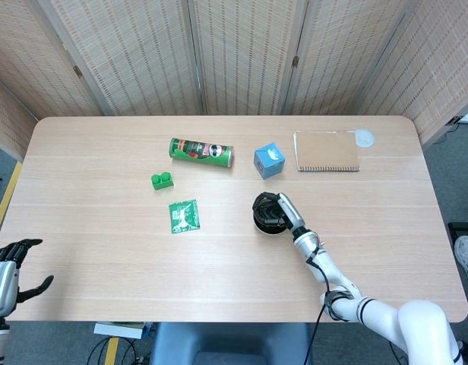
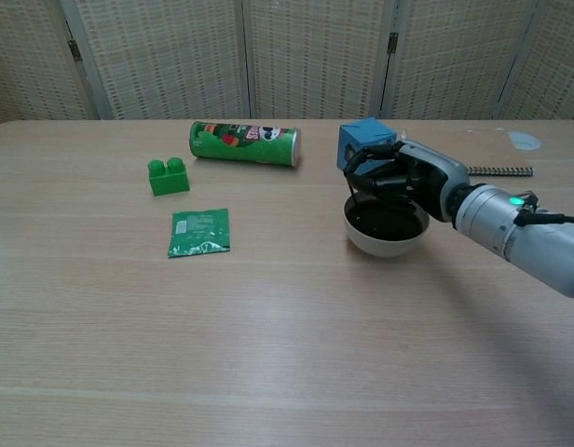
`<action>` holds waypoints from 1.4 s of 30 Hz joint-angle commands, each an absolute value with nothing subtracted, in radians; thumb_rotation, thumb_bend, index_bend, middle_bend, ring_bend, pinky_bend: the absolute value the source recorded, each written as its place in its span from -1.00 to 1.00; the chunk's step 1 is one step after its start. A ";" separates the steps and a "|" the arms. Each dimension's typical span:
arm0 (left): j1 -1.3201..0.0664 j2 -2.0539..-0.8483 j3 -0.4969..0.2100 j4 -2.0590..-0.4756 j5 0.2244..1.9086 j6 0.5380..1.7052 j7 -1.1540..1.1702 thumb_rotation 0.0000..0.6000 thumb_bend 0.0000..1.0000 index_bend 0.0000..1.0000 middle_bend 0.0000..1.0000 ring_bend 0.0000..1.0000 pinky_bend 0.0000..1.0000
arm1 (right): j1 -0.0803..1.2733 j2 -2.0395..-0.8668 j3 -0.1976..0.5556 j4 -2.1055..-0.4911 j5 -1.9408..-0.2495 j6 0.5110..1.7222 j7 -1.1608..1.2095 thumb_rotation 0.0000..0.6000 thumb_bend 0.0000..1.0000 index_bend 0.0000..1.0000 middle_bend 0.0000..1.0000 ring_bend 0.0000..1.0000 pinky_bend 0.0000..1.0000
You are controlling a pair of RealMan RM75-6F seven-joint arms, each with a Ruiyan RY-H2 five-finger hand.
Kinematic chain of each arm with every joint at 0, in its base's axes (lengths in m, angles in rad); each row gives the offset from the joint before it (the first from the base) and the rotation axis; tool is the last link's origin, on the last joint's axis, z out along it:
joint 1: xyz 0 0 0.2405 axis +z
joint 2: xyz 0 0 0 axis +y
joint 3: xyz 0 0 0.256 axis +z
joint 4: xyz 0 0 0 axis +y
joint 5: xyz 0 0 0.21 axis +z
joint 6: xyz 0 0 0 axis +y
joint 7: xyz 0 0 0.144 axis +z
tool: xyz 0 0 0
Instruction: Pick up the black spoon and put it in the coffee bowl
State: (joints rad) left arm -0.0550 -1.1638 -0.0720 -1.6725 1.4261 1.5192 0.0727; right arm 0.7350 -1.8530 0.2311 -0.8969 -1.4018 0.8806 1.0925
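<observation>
The right arm reaches diagonally across the table [image 1: 105, 266], its hand [image 2: 403, 177] poised palm-down right over the bowl [image 2: 386, 233], fingers curled downward toward the dark inside. A thin black piece, seemingly the spoon [image 2: 355, 194], hangs from the fingers into the bowl, though whether they clamp it I cannot tell. The left hand [image 1: 7, 270] hovers above the table's near-left edge, fingers apart, holding nothing.
</observation>
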 commanded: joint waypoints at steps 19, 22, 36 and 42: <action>-0.050 -1.163 -0.069 -1.672 1.420 1.519 0.079 1.00 -0.54 -0.45 -0.41 -0.50 -0.46 | 0.792 -1.882 0.256 -0.815 -1.385 0.841 1.081 1.00 -0.20 0.27 0.76 1.00 1.00; -0.049 -1.163 -0.069 -1.671 1.419 1.519 0.077 1.00 -0.54 -0.45 -0.41 -0.50 -0.46 | 0.788 -1.879 0.241 -0.833 -1.400 0.851 1.082 1.00 -0.20 0.27 0.76 1.00 1.00; -0.055 -1.170 -0.069 -1.671 1.434 1.516 0.079 1.00 -0.54 -0.45 -0.41 -0.50 -0.46 | 0.728 -1.803 0.175 -0.901 -1.429 0.889 1.064 1.00 -0.19 0.27 0.76 1.00 1.00; -0.056 -1.170 -0.070 -1.675 1.435 1.517 0.082 1.00 -0.54 -0.45 -0.41 -0.50 -0.46 | 0.747 -1.811 0.202 -0.866 -1.401 0.862 1.039 1.00 -0.19 0.28 0.76 1.00 1.00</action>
